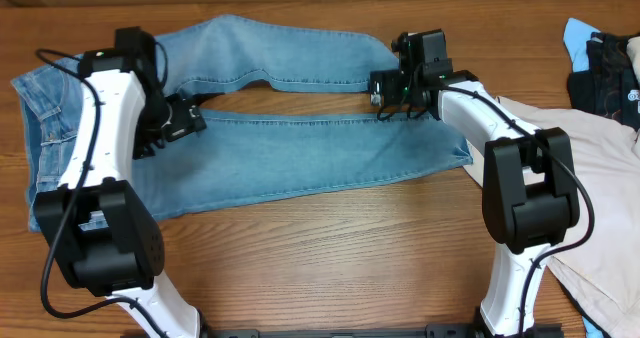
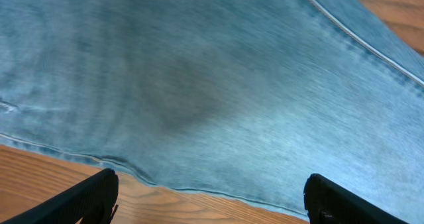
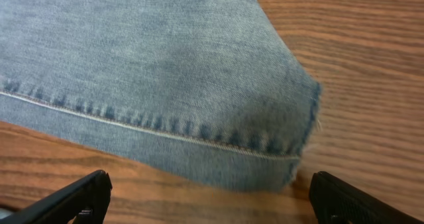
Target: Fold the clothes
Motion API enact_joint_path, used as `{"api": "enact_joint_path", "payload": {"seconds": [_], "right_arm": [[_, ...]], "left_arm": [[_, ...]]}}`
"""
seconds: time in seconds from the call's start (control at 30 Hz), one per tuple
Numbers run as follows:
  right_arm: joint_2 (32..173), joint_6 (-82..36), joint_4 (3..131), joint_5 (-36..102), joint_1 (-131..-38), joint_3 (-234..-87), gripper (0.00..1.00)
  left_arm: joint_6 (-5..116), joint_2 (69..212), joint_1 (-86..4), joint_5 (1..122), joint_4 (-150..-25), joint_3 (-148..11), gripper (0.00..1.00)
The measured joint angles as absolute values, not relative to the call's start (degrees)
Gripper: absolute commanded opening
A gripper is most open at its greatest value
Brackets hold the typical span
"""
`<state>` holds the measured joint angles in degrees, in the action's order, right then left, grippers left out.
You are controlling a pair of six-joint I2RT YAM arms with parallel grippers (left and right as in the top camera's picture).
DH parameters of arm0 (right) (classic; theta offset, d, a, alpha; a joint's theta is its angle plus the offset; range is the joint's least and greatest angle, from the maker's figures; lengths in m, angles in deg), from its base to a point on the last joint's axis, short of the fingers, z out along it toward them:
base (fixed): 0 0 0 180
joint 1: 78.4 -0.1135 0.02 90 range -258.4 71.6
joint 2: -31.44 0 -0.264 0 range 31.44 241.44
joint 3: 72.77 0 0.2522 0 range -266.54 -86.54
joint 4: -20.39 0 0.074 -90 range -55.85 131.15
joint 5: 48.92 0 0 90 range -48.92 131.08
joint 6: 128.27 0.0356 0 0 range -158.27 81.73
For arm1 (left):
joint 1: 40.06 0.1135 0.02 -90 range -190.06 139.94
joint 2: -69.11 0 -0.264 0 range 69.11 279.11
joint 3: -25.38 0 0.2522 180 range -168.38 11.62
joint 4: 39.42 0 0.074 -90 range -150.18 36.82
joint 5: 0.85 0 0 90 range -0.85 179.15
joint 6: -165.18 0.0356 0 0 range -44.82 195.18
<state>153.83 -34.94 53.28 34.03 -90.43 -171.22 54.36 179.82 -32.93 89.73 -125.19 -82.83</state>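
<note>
The light-blue jeans point(image 1: 300, 158) are spread flat on the wooden table point(image 1: 330, 258), with the waistband to the left and both legs stretched rightward, a gap left between them, presumably so that one leg can be folded onto the other. The left gripper point(image 1: 178, 118) is held over the near leg beside the crotch, jaws wide apart and empty. The right gripper point(image 1: 392, 86) is poised near the far leg's hem, likewise open and holding nothing. A beige garment point(image 1: 600, 178) is kept apart at the right.

robot lab: twin arms point(image 1: 100, 148), wooden table point(image 1: 330, 253)
</note>
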Motion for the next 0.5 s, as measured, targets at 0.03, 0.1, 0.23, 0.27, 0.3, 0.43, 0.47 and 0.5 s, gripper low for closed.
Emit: {"api": "enact_joint_path", "payload": {"seconds": [0.03,0.1,0.23,0.27,0.3,0.43,0.47,0.5], "right_arm": [[154.13,-34.94,52.61,33.92,-90.43,-171.22,1.00],[154.92,-35.02,50.62,33.77,-90.43,-171.22,1.00],[157.17,-35.09,47.58,32.91,-90.43,-171.22,1.00],[157.65,-35.09,47.12,32.76,-90.43,-171.22,1.00],[158.16,-35.09,46.77,32.65,-90.43,-171.22,1.00],[158.75,-35.53,45.02,32.50,-90.43,-171.29,0.50],[158.94,-35.29,44.56,32.45,-90.43,-171.29,0.41],[159.07,-35.35,44.26,32.48,-90.41,-171.29,0.31]], "left_arm": [[54.36,179.82,-33.38,89.75,-125.19,-82.83,0.92],[54.36,179.82,-34.06,89.75,-125.21,-82.83,0.92],[54.36,179.82,-35.13,89.77,-125.23,-82.83,0.92],[54.36,179.82,-35.22,89.77,-125.25,-82.83,0.92],[54.36,179.82,-35.22,89.77,-125.30,-82.83,0.92],[54.36,179.82,-35.22,89.77,-125.41,-82.83,0.91],[54.36,179.82,-35.22,89.77,-125.41,-82.83,0.91],[54.36,179.82,-35.22,89.77,-125.41,-82.83,0.91]]}}
